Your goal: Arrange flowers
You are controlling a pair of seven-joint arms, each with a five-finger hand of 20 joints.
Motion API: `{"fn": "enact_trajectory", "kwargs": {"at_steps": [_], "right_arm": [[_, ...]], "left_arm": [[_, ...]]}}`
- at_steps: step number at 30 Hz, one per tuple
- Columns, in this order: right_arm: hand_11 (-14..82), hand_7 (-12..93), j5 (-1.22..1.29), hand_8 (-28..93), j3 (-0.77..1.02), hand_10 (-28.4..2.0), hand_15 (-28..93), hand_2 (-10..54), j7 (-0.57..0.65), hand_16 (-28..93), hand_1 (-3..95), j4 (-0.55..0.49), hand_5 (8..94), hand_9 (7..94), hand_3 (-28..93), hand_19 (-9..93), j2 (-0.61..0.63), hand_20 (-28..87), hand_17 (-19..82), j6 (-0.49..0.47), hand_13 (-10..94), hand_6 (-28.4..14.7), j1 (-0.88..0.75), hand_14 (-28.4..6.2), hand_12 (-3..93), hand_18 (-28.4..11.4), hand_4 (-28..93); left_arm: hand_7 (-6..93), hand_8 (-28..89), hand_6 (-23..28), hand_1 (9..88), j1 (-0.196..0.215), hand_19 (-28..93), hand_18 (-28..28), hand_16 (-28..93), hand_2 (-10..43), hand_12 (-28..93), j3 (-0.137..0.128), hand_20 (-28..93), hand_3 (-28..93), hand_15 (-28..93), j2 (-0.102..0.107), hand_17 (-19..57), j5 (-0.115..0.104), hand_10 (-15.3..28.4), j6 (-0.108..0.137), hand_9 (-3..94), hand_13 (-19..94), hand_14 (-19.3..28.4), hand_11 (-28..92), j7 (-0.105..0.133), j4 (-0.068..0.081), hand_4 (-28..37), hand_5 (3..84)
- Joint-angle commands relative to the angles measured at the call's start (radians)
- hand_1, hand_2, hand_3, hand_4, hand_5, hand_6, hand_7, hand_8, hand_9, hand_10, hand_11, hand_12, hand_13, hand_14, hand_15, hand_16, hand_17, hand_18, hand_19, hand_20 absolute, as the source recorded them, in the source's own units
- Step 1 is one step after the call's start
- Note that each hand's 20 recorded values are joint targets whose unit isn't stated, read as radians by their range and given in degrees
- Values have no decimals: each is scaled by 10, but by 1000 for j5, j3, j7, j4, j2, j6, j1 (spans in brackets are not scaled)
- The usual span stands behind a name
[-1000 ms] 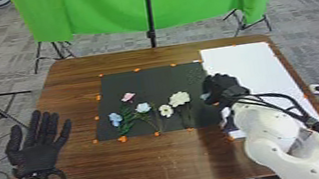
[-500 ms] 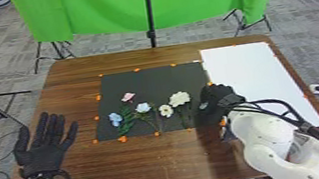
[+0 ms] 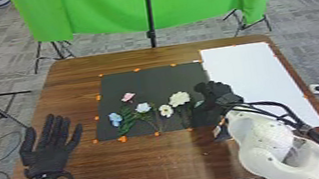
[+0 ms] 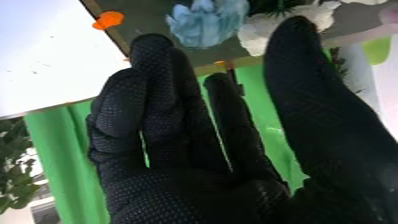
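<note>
Six blooms now show on the black mat (image 3: 150, 78), and the last of them, a small pale-blue flower (image 3: 198, 103), sits just off the fingertips of the right hand (image 3: 216, 93). A second ago that hand is over the mat's three o'clock edge with the little bloom tucked up against it; then it draws back towards six o'clock, and now it edges towards ten, the flower in plainer sight. From where I'm standing, that looks like a release and a bit of nudging into place. The right hand is open, fingers loosely extended, thumb well apart, nothing gripped.

The pale-blue one lies at about four o'clock from the big white flower (image 3: 180, 98), near it. The rest make a row: pink flower (image 3: 128, 97) towards ten o'clock of the mat's middle, blue flower (image 3: 115, 118) at eight, then a bluish-white flower (image 3: 143, 108) and a smaller white flower (image 3: 166, 111) closer in. Those five haven't budged.

Over at eight o'clock from the mat, the left hand (image 3: 47, 156) is open too, having drifted slightly inwards above the wooden surface (image 3: 150, 172).

So the arrangement seems nearly gathered. I'd want the right hand to lift away cleanly; a brush of the thumb could roll that light stem askew.
</note>
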Motion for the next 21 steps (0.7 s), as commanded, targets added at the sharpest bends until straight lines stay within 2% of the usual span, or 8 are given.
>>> {"fn": "enact_trajectory", "kwargs": {"at_steps": [1, 4, 8, 11, 13, 16, 18, 21], "right_arm": [[172, 85, 16, -76, 47, -220, 560, -95, 15, 196, 461, -45, 398, 484, 662, 884, 30, 323, 353, -20, 538, -108, -32, -162, 184, -238, -283], [163, 79, 24, -76, 87, -224, 551, -95, 11, 190, 439, -67, 391, 473, 657, 885, 35, 320, 352, -15, 530, -111, -50, -169, 181, -240, -283], [134, 52, 116, -63, 191, -243, 533, -51, 7, 174, 291, -84, 377, 447, 657, 879, 25, 308, 342, 56, 497, -119, -86, -193, 180, -248, -254], [115, 49, 237, -58, 295, -255, 472, 21, -129, 147, 216, -65, 373, 424, 640, 799, 15, 267, 296, 169, 432, -120, -126, -210, 182, -246, -220], [106, 51, 373, -55, 321, -253, 442, 49, -252, 140, 201, -46, 348, 381, 660, 736, 14, 240, 255, 371, 386, -118, -164, -208, 184, -234, -222], [97, 66, 547, -57, 399, -243, 381, 69, -425, 130, 205, -24, 309, 338, 705, 615, -19, 189, 190, 425, 324, -111, -203, -198, 184, -215, -238], [85, 82, 636, -64, 444, -230, 336, 73, -509, 129, 202, -2, 300, 325, 720, 553, -45, 168, 160, 421, 294, -100, -208, -189, 177, -205, -250], [59, 99, 819, -78, 517, -204, 250, 79, -602, 154, 180, 42, 311, 321, 743, 470, -79, 162, 141, 359, 271, -78, -202, -173, 166, -192, -260]], "left_arm": [[234, -126, 67, 281, 7, 385, 151, -51, 107, 138, -1, 197, 761, 488, 0, -46, 2, 149, 12, 403, 329, 149, 310, -8, 10, -283, 422], [234, -126, 68, 280, 6, 385, 151, -51, 107, 138, -4, 197, 760, 489, 2, -46, 11, 149, 11, 402, 328, 149, 309, -8, 10, -283, 422], [233, -125, 68, 280, 8, 385, 152, -53, 108, 137, -13, 197, 758, 486, 5, -46, 45, 151, 8, 403, 328, 150, 308, -6, 6, -283, 422], [229, -125, 69, 279, 26, 382, 152, -62, 109, 130, -27, 193, 756, 453, 11, -44, 106, 151, -29, 403, 330, 151, 297, 5, 2, -283, 421], [212, -123, 67, 273, 52, 360, 146, -67, 105, 114, -40, 176, 755, 386, 12, -34, 158, 148, -113, 404, 335, 148, 258, -2, 13, -283, 417], [166, -112, 59, 244, 82, 297, 134, -61, 83, 104, -60, 142, 750, 259, 9, -27, 228, 141, -144, 387, 304, 129, 194, 7, 3, -283, 399], [143, -106, 56, 233, 96, 274, 129, -60, 73, 98, -81, 134, 750, 205, 10, -25, 277, 137, -142, 368, 274, 118, 172, 15, -5, -283, 390], [126, -102, 55, 227, 91, 244, 118, -60, 70, 91, -112, 123, 750, 170, 18, -23, 324, 136, -100, 344, 243, 109, 148, 38, -14, -283, 378]]}}
